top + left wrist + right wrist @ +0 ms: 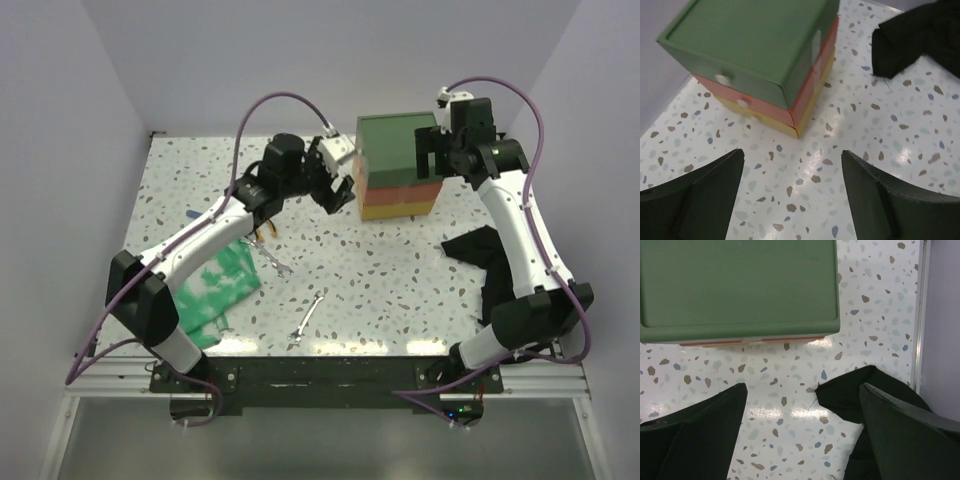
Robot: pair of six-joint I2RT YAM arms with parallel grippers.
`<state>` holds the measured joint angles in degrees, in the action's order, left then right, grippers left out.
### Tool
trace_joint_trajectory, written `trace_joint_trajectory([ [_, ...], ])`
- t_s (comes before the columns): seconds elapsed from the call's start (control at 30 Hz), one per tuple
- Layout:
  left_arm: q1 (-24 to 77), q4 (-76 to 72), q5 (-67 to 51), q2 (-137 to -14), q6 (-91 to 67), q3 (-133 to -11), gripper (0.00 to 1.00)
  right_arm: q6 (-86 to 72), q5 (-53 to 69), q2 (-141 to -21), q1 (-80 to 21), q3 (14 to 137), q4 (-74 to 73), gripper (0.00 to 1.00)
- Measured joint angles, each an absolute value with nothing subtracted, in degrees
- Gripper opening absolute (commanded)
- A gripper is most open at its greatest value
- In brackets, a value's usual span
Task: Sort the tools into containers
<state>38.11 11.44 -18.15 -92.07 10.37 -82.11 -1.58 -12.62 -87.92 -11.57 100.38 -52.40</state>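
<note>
The drawer stack (pixel 398 165) stands at the back middle, dark green on top, red-orange in the middle, yellow at the bottom, all drawers shut. In the left wrist view it (pixel 755 55) lies ahead of my fingers, its white knobs facing left. Two thin silver wrenches (pixel 308 315) (pixel 273 258) lie on the table near the front left. Orange plier handles (pixel 264 233) peek out from under my left arm. My left gripper (pixel 338 195) (pixel 792 175) is open and empty, just left of the stack. My right gripper (pixel 437 155) (pixel 802 410) is open and empty, above the stack's right side.
A green-and-white patterned cloth (pixel 215 285) lies at the front left under my left arm. A black cloth (pixel 478 248) (pixel 855 395) (pixel 920 35) lies to the right of the stack, beside my right arm. White walls close in the table on three sides.
</note>
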Motion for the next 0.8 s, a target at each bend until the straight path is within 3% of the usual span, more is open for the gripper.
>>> trace_joint_trajectory([
  [0.27,27.2,5.3,-24.0,-101.1,-6.8,-93.1,0.87,2.0,-5.0,-88.9,-11.6,100.9,-44.6,0.99],
  [0.33,24.5,2.2,-26.4,-103.4,-11.3,-93.9,0.91,2.1,-2.9,-89.6,-11.6,101.7,-42.2,0.99],
  [0.5,17.9,-7.1,-31.9,-107.9,-25.2,-92.6,0.91,-0.1,1.8,-93.8,-11.6,105.8,-37.4,0.99],
  [0.73,14.5,-15.3,-35.4,-114.9,-36.8,-92.4,0.82,-5.0,5.1,-101.7,-11.6,108.1,-34.1,0.96],
  [0.8,14.3,-16.6,-35.9,-117.4,-38.4,-92.1,0.74,-5.8,6.1,-103.6,-11.6,108.1,-33.7,0.94],
])
